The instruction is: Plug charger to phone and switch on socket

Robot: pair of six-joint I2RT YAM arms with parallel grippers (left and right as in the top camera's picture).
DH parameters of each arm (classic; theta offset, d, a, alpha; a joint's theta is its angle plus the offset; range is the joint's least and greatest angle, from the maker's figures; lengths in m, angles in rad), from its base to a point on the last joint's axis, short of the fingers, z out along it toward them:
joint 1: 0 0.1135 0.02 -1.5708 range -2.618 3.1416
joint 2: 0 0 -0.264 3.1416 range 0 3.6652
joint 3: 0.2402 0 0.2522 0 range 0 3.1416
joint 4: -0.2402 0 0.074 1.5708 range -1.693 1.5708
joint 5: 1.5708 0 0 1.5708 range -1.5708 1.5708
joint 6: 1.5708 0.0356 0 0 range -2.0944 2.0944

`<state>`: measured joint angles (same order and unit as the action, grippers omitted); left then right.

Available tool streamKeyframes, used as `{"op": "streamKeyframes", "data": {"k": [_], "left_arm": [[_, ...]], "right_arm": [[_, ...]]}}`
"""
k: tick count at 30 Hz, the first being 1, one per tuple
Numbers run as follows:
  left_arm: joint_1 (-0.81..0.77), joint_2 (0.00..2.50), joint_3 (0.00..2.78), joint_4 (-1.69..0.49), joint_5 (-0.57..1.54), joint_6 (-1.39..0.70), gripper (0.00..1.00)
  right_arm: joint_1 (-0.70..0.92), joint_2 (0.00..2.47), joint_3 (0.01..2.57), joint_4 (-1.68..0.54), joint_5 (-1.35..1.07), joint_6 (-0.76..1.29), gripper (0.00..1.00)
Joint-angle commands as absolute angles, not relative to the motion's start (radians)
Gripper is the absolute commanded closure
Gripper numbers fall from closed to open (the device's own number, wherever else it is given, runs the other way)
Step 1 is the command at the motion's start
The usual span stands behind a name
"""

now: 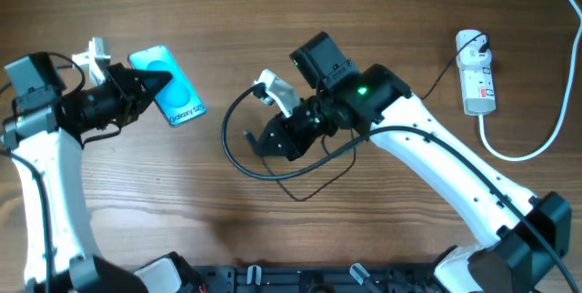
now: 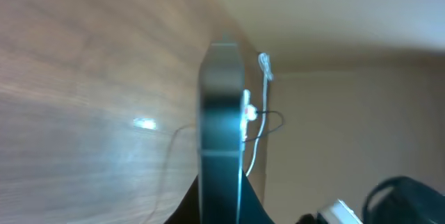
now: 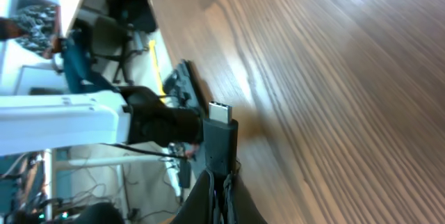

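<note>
While your left fingers (image 1: 144, 82) clamp the blue-teal rectangular smartphone (image 1: 177, 97), your right fingers (image 1: 270, 138) pinch the thin black cable's metal-tipped connector (image 3: 220, 135).

Overhead view: soft, even light, mostly sharp, faint soft-edged shadows on the table (image 1: 182, 202). Left wrist view: badly blurred, the phone (image 2: 221, 133) smeared, a glare spot on the wood to its left. Right wrist view: charger (image 3: 220, 137) tip crisp, far room hazy.
</note>
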<state>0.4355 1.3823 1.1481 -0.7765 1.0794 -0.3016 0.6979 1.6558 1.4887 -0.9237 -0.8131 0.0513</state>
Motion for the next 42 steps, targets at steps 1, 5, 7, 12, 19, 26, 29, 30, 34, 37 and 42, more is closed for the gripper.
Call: {"op": "streamKeyframes", "data": {"k": [1, 5, 7, 12, 19, 26, 29, 30, 34, 37, 42], "left_arm": [[0.379, 1.344, 1.148, -0.754, 1.14, -0.352, 0.96], [0.3, 1.345, 1.148, -0.71, 1.14, -0.348, 0.96], [0.265, 1.345, 1.148, -0.686, 1.14, -0.348, 0.96], [0.214, 1.345, 1.148, -0.667, 1.119, -0.362, 0.96], [0.211, 1.345, 1.148, -0.665, 1.061, -0.434, 0.96], [0.183, 1.345, 1.148, -0.664, 1.06, -0.399, 0.96], [0.174, 1.345, 1.148, -0.653, 1.061, -0.4, 0.96], [0.174, 1.345, 1.148, -0.651, 1.06, -0.4, 0.96], [0.174, 1.345, 1.148, -0.638, 1.061, -0.4, 0.96], [0.174, 1.345, 1.148, -0.639, 1.062, -0.401, 0.96], [0.174, 1.345, 1.148, -0.639, 1.066, -0.401, 0.96]], "right_arm": [[0.728, 1.666, 1.49, -0.883, -0.784, 0.168, 0.96], [0.753, 1.666, 1.49, -0.834, -0.776, 0.191, 0.96], [0.754, 1.666, 1.49, -0.822, -0.776, 0.213, 0.96], [0.754, 1.666, 1.49, -0.808, -0.729, 0.258, 0.96], [0.754, 1.666, 1.49, -0.781, -0.695, 0.315, 0.96], [0.754, 1.666, 1.49, -0.767, -0.695, 0.318, 0.96], [0.755, 1.666, 1.49, -0.768, -0.695, 0.318, 0.96], [0.756, 1.666, 1.49, -0.768, -0.695, 0.318, 0.96], [0.756, 1.666, 1.49, -0.767, -0.694, 0.318, 0.96], [0.756, 1.666, 1.49, -0.767, -0.694, 0.318, 0.96], [0.756, 1.666, 1.49, -0.767, -0.696, 0.318, 0.96]]}}
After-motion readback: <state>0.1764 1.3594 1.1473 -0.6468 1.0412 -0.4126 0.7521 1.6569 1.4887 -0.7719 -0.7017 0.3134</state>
